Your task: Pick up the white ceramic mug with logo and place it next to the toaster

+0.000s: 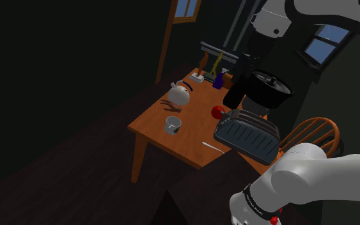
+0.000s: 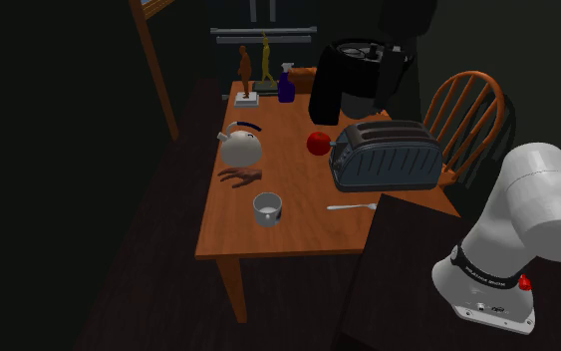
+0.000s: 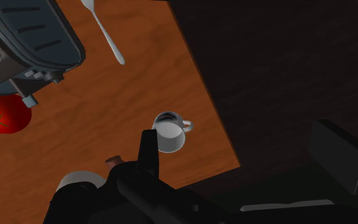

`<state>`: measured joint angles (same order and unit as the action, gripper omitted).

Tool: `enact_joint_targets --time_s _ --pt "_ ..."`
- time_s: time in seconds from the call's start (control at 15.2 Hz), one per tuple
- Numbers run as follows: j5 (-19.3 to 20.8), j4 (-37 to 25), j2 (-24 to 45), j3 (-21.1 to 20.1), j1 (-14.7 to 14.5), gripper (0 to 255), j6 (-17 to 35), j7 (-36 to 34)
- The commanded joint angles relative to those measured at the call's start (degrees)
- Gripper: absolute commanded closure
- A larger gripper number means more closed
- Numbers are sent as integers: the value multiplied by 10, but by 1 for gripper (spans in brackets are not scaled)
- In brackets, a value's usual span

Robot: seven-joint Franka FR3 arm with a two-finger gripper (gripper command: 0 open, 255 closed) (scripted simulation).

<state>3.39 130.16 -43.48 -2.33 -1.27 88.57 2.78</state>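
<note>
Hovering above the table's edge with the gripper [image 3: 236,130] spread wide, clasping nothing.

Showing in the wrist view one black finger [image 3: 149,147] over the wood and the other finger [image 3: 336,153] well apart from it, over dark floor. Placing the mug [image 3: 169,132] just beside the first finger's tip, below it and untouched: pale, glossy, round, upright on the brown wooden table [image 3: 107,95], loop handle turned towards the other finger, dark mark at the rim. Finding past the mug, further from the fingers, a thin silvery fork [image 3: 104,32], a slotted dark-grey toaster [image 3: 25,38] with rounded corners and a smooth red tomato [image 3: 7,116]. Adding from the second exterior view a white kettle [image 2: 239,147], a spindle-backed wooden chair [image 2: 467,100], two figurines [image 2: 245,70] and a blue bottle [image 2: 286,85].
</note>
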Motion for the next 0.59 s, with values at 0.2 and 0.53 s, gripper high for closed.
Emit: enact_joint_targets --time_s 0.2,0.53 --pt "3 31 28 11 4 0 56 6" --pt "6 67 89 30 10 0 149 16"
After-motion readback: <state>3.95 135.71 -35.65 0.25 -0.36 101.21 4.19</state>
